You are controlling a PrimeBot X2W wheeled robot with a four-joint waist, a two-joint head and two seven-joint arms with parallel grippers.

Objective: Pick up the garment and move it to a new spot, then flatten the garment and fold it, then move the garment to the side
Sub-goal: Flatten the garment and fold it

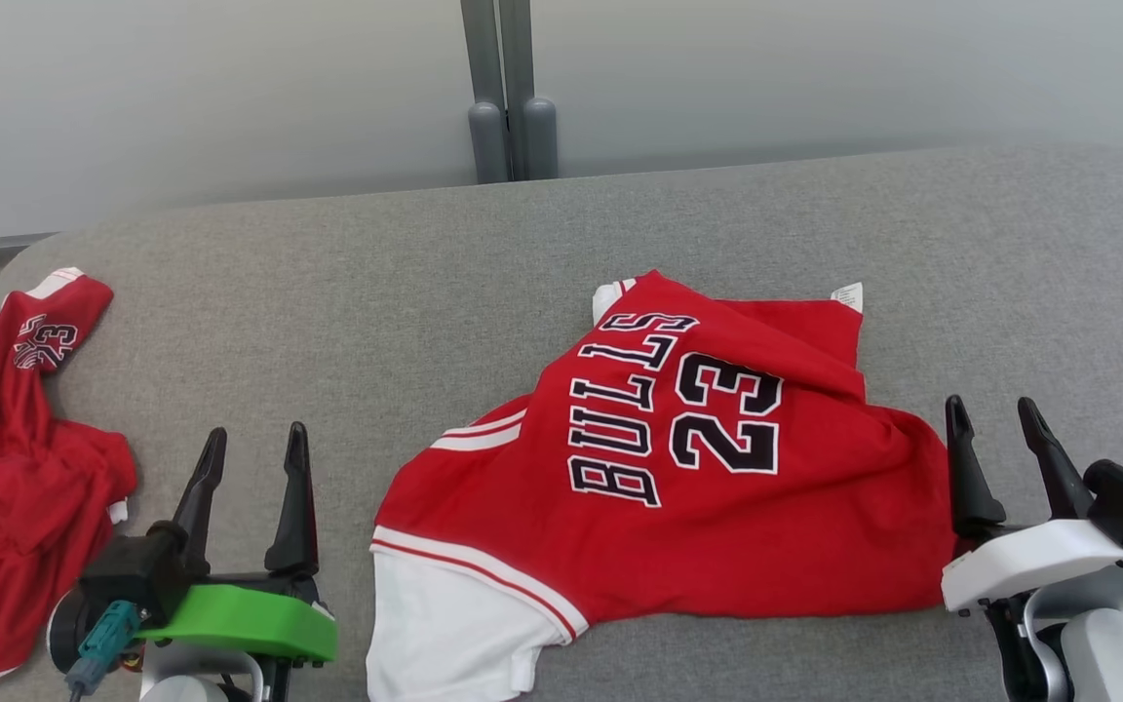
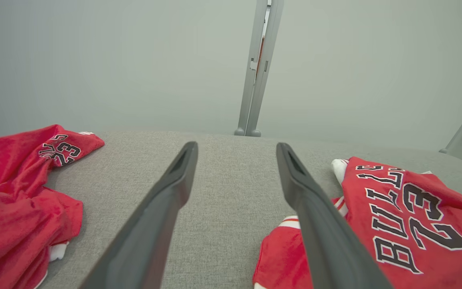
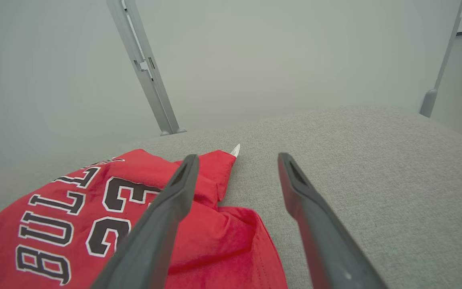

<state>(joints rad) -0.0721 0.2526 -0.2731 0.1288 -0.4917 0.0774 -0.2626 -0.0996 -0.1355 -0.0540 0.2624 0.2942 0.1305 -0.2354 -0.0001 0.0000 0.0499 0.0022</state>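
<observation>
Your left gripper, on its green mount at the lower left of the head view, has its two dark fingers spread apart with nothing between them. It hangs over a bare stretch of the grey padded surface; the left wrist view shows grey cloth in the gap.

Your right gripper, on its white mount at the lower right, is also spread and empty. It sits just beside the right edge of the jersey. In the right wrist view one finger crosses in front of the red cloth, and you cannot tell whether it touches.

You find the jersey lying rumpled near the middle of the surface, its black "BULLS 23" lettering turned sideways. A white panel shows at its near left corner and a white tag at its far right corner.

A second red garment lies bunched at the left edge, well apart from the jersey. A grey post stands behind the surface.
</observation>
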